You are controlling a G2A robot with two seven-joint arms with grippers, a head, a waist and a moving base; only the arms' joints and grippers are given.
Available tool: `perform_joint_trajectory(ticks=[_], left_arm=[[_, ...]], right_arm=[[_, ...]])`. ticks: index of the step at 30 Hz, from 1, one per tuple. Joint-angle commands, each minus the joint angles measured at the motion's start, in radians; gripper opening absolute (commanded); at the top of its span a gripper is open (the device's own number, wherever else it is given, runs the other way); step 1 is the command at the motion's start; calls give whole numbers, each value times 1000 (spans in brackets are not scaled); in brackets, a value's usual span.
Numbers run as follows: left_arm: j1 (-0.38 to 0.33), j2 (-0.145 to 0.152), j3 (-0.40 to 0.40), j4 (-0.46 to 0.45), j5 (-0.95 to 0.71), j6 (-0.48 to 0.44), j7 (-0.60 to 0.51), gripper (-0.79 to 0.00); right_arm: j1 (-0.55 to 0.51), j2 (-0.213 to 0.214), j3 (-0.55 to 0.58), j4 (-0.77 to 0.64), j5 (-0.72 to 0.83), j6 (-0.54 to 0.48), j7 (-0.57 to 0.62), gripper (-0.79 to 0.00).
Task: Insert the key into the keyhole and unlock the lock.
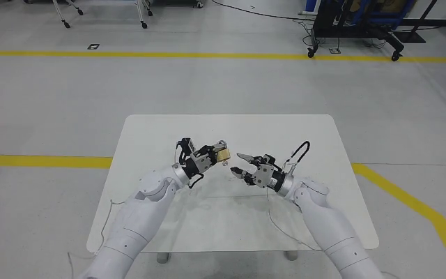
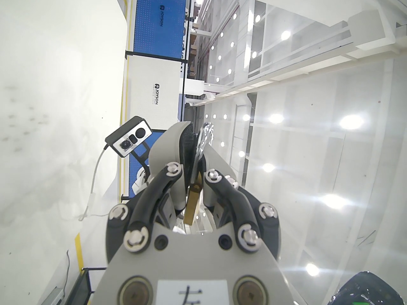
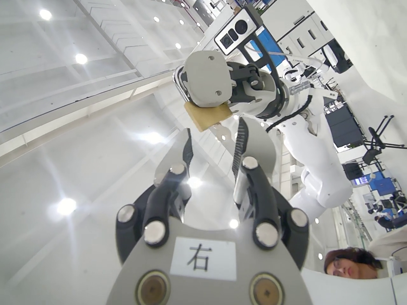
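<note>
**Two grippers facing over the table [image 1: 293, 139], lock [image 1: 221, 153] clamped in the left one**

Left gripper [image 1: 209, 155] is held above the white table, about mid-table, pointing toward the other arm. It is pinched tight on the brass lock. Its own wrist view shows the brass body wedged between the two pads, with the silver shackle [image 2: 205, 136] up by the fingertips. From the right wrist view, the lock's brass end sticks out past the left gripper's pale pad and faces the right gripper [image 3: 214, 131].

Key [image 3: 222, 132]: a pale metal piece pokes out of the lock's exposed end face, so it looks seated in the keyhole. How deep it goes, cannot tell. The lock and key are both off the table, carried by the left arm alone.

Right gripper is partly open and grips nothing. It sits just beside the lock, also above the table. In its own wrist view the two ribbed fingertips [image 3: 240, 134] stand either side of the key's head; whether either one touches it, cannot tell. In the top view a small gap shows between its tips and the brass body.

Grey floor with a yellow line [image 1: 209, 54] lies beyond the table.
</note>
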Motion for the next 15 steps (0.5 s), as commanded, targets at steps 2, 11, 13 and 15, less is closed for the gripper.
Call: perform_joint_trajectory(ticks=[2, 11, 13, 15], left_arm=[[-7, -3, 6, 5, 18, 16, 36, -785], [-29, -19, 112, 14, 336, 46, 296, -785], [-34, -25, 139, 17, 407, 53, 358, -785], [-35, -32, 166, 25, 473, 56, 412, -785]], right_arm=[[-21, 9, 28, -30, -60, -54, -32, 0], [-295, 48, 205, -433, -389, -260, -379, 0], [-295, 48, 205, -433, -389, -260, -379, 0], [-295, 48, 205, -433, -389, -260, -379, 0]])
